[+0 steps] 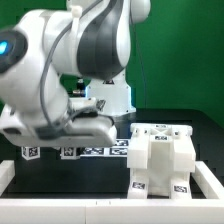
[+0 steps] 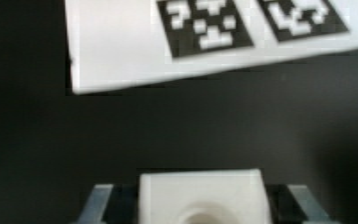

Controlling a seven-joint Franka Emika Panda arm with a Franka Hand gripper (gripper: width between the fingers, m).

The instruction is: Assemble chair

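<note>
Now chair body [image 1: 160, 160] stands at the exterior view's right, well apart from the gripper [image 2: 201, 205]. We read the jaws as narrow, clamped on a white part [image 2: 202, 188]. Risk: the part twists or slips when pressed into the body, if misaligned.

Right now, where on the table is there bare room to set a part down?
Bare black table in front of the marker board, on the exterior view's left of the chair. Crowded where the arm hangs over that board.
</note>
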